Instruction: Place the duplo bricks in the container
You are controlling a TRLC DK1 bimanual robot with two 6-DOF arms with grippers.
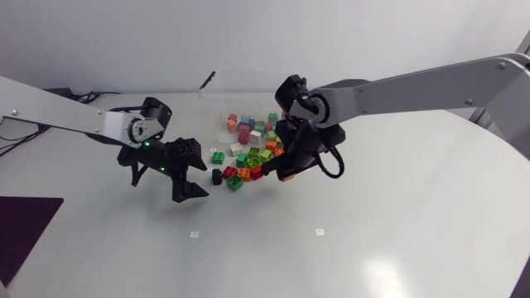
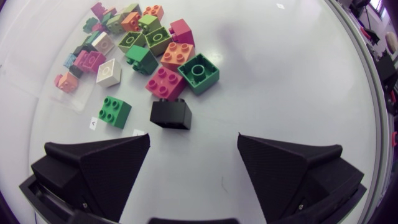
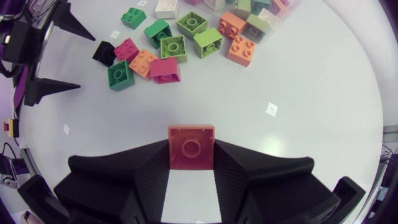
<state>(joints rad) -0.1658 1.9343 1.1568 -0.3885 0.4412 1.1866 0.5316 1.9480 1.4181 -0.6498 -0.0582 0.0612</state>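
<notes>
Holding one orange-red brick [image 3: 191,144]: right gripper [image 3: 191,152], jaws clenched on it, mid-table [image 1: 373,232]. Left gripper [image 2: 194,146]: jaws released, black brick [image 2: 170,114] just ahead. Beyond: loose bricks [image 1: 248,165], most seemingly still unplaced. Toward the far edge: clear container [image 1: 240,99], faint, apparently holding several bricks.

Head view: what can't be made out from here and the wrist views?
- Container: no view shows its outline; too faint to trace.
- Orange-red brick between the right jaws: barely shows in the head view, behind the right arm.
- Brick pile: the side under that arm is covered in the head view.
</notes>
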